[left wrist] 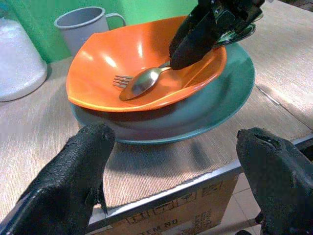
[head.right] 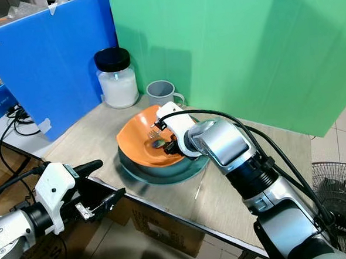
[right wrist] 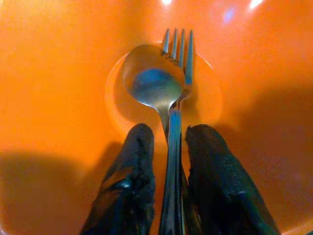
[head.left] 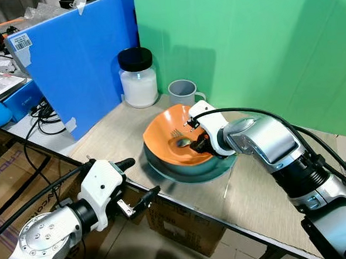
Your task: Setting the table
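Right gripper [right wrist: 168, 161] jaws open around spoon [right wrist: 152, 81] and fork [right wrist: 178, 54] in bowl [head.left: 161, 130] (left gripper [left wrist: 171, 176] spread, idle); cutlery not yet laid out.

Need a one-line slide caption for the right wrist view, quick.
Right claw open around the spoon and fork handles, their heads lying in the orange bowl.

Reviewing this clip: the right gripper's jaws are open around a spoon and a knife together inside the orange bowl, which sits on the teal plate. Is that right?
Not quite. The second utensil is a fork, not a knife: the right wrist view shows its tines beside the spoon. The rest holds: the right gripper has its jaws open around both handles inside the orange bowl, which sits on the teal plate.
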Robot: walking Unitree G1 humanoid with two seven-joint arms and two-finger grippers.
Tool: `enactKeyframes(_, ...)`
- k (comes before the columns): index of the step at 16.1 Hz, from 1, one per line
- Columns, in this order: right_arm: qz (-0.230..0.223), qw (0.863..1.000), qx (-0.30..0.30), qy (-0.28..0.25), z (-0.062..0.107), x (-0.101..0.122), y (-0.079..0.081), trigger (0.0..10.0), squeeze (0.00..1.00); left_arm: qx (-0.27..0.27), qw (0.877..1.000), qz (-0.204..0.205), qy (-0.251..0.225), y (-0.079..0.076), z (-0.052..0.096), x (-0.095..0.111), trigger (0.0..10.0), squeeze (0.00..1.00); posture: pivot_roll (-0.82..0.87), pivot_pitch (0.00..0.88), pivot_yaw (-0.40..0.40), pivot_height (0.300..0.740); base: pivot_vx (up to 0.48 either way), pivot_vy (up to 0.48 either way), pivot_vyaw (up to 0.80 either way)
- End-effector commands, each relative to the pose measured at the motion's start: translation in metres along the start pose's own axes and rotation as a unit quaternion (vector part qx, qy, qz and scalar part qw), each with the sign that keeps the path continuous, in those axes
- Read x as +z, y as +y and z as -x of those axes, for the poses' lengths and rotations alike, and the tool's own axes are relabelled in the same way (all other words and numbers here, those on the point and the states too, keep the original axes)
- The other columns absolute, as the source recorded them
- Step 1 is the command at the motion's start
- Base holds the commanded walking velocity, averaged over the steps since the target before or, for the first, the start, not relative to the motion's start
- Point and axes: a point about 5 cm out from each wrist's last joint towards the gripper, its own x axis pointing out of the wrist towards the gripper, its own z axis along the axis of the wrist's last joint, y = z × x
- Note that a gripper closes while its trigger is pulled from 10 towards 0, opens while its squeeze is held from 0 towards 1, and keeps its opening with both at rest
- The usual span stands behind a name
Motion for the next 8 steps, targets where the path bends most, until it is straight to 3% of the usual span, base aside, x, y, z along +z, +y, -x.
enactKeyframes(1, 0.008, 1.000, -0.010, 0.001, 0.0021, 0.0053, -0.0024, 0.0, 0.00, -0.006, 1.000, -0.004, 0.006, -0.0010, -0.0001, -0.0021, 10.0, 0.00, 0.13, 0.000, 0.004, 0.740, 0.000, 0.000, 0.00)
enactKeyframes(8, 0.019, 1.000, -0.012, 0.014, 0.0003, 0.0015, -0.0017, 0.0, 0.00, -0.012, 1.000, -0.006, 0.004, -0.0039, -0.0009, -0.0003, 10.0, 0.00, 0.13, 0.000, 0.000, 0.740, 0.000, 0.000, 0.00)
